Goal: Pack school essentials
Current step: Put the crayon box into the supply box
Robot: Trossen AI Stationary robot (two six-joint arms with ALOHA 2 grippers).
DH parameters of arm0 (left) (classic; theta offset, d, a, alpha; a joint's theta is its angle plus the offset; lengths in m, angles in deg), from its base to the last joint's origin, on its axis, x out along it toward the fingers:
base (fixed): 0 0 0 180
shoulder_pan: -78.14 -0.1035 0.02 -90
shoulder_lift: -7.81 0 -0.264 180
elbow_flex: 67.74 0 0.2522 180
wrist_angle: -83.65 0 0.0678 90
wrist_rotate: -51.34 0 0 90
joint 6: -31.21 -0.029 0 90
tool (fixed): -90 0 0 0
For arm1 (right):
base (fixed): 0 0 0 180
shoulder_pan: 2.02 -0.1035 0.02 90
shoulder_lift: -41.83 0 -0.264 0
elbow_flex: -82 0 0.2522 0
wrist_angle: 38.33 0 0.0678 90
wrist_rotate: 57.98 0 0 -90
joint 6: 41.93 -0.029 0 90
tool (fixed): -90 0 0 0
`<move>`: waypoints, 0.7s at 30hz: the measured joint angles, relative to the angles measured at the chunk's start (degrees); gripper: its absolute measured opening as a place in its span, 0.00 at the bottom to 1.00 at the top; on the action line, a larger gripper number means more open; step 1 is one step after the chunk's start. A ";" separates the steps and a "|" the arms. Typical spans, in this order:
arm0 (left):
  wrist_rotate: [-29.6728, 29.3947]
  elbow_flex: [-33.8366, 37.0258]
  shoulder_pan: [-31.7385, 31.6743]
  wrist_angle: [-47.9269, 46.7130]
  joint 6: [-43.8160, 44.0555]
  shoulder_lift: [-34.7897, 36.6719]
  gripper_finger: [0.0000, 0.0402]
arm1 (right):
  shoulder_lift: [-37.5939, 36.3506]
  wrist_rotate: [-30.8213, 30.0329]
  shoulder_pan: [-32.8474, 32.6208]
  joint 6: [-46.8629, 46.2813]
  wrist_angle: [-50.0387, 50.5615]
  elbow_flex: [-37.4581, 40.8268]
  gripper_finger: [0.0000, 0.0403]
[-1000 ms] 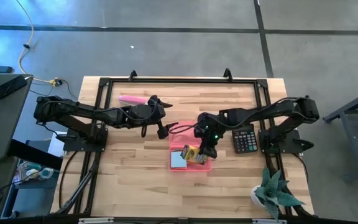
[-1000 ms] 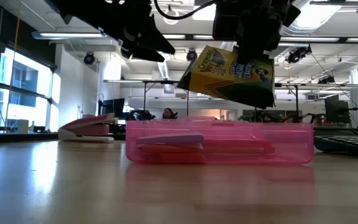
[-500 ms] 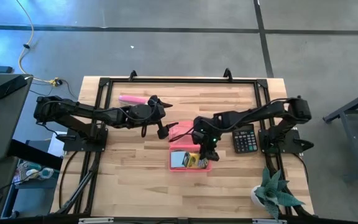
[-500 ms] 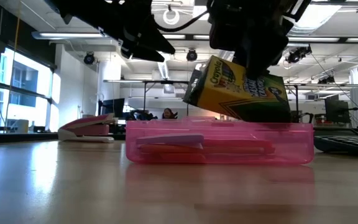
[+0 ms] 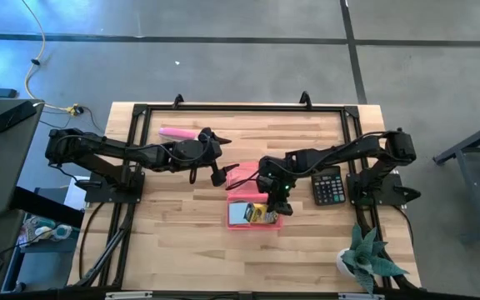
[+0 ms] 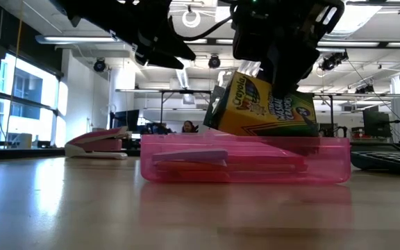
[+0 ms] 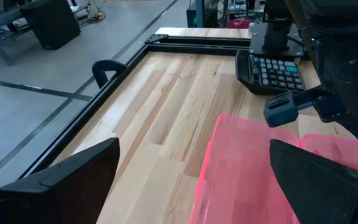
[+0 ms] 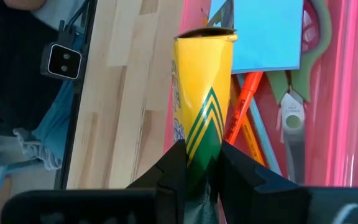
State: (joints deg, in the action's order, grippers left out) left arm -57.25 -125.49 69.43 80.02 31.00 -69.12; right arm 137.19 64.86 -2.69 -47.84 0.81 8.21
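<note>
- The right gripper [image 8: 197, 171] pinches the yellow-green box [image 8: 202, 106] tight and holds it tilted, its low end inside the pink tray [image 6: 325, 167].
- In the tray lie the blue note pad [image 8: 260, 34], the orange pen [image 8: 241, 106] and the green scissors [image 8: 300, 93].
- The left gripper [image 5: 217, 173] hangs beside the tray with fingers spread.
- The calculator [image 5: 328, 187] sits near the tray.

Two dark fingers [image 7: 67, 180] are framing a wooden table [image 7: 166, 112], spread wide — between them a pink tray [image 7: 241, 174] is lying, with a black calculator [image 7: 272, 71] sitting just beyond it and the other arm [image 7: 334, 68] reaching in above.
</note>
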 joint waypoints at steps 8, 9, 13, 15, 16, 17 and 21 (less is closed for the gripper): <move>0.00 0.00 0.00 0.02 0.00 0.00 1.00 | 0.00 -0.20 0.00 0.00 0.00 0.00 0.18; 0.00 0.00 0.00 0.02 0.00 0.00 1.00 | 0.00 -0.66 -0.06 0.00 0.00 0.00 0.20; 0.00 0.00 0.00 0.02 0.00 0.00 1.00 | 0.00 -1.53 -0.13 0.00 -0.01 0.00 0.30; 0.00 0.00 0.00 0.02 0.00 0.00 1.00 | 0.00 -1.56 -0.13 0.21 0.00 0.00 0.34; 0.00 0.00 0.00 0.02 0.00 0.00 1.00 | 0.00 -1.78 -0.13 0.51 -0.01 0.00 0.36; 0.00 0.00 0.00 0.01 0.00 0.00 1.00 | 0.00 -2.47 -0.13 0.78 -0.03 0.00 0.37; 0.00 0.00 0.00 0.02 -0.01 0.00 1.00 | 0.00 -3.09 -0.07 0.87 -0.04 0.00 0.41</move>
State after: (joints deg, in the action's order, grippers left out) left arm -57.25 -125.49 69.43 80.04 30.99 -69.12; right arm 137.19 61.76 -2.75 -46.97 0.77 8.21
